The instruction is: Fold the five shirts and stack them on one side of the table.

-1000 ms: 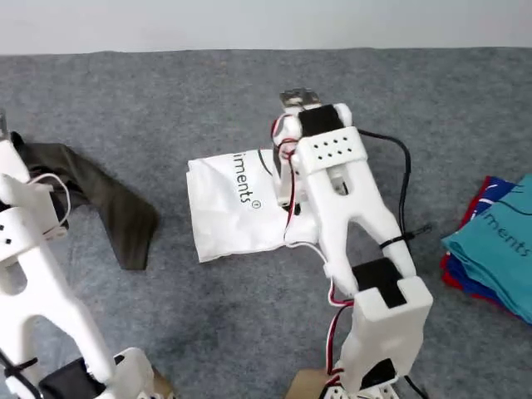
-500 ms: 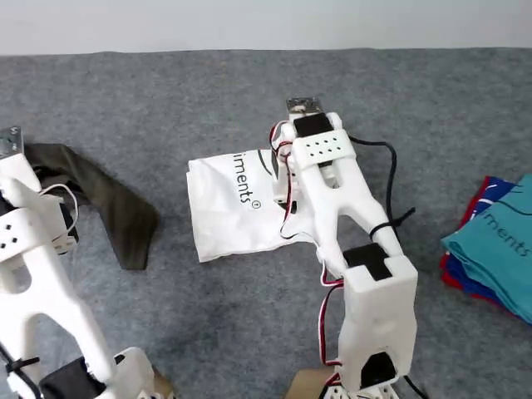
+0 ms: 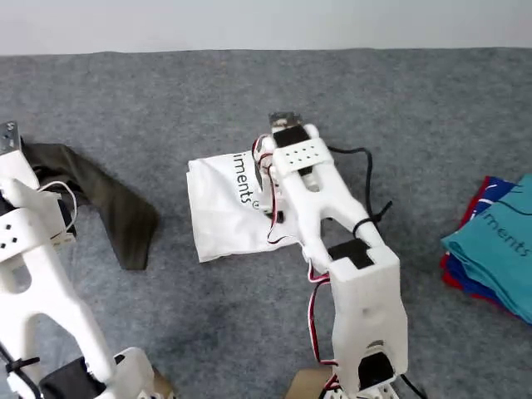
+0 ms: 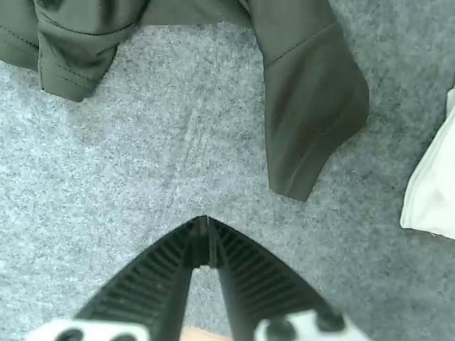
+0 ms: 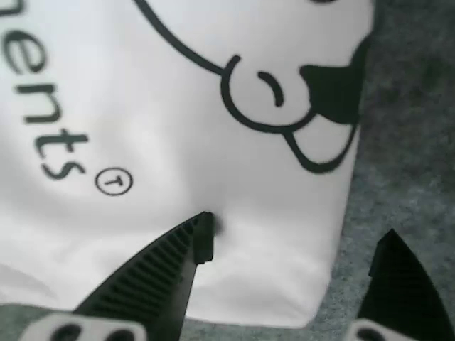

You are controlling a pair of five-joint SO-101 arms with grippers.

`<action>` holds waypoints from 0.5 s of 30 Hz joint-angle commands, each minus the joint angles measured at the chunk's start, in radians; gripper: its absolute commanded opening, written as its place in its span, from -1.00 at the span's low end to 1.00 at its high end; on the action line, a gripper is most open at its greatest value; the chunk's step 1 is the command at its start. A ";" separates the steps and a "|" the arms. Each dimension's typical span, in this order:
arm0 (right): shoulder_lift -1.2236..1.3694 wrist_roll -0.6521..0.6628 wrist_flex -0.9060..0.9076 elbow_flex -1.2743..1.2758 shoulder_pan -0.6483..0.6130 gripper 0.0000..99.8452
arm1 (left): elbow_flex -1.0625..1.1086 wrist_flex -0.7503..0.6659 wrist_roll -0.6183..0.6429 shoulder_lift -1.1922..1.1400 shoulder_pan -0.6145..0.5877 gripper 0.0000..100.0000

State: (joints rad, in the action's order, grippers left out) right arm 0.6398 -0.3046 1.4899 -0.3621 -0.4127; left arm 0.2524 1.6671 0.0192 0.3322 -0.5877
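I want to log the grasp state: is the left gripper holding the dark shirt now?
No, the left gripper is shut on nothing above the grey mat, and the dark shirt lies apart from it.

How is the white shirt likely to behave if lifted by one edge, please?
Probably floppy: the white shirt lies flat in soft folds, so its layers would likely sag apart. Probably light, being thin cloth. It may drag on the fuzzy table.
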 commanded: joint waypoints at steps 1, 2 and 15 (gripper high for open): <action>0.033 -0.011 -0.010 -0.025 0.007 -0.30 | -0.004 -0.015 -0.008 0.035 -0.005 -1.00; 0.053 -0.011 -0.008 -0.037 0.007 -0.30 | -0.004 -0.015 -0.008 0.035 -0.005 -1.00; 0.211 0.015 0.151 -0.235 0.012 -0.97 | -0.004 -0.014 -0.008 0.035 -0.005 -1.00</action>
State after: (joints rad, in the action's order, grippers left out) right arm 0.8209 -0.3030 1.6049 -0.5662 -0.4051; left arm 0.2524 1.6671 0.0192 0.3322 -0.5877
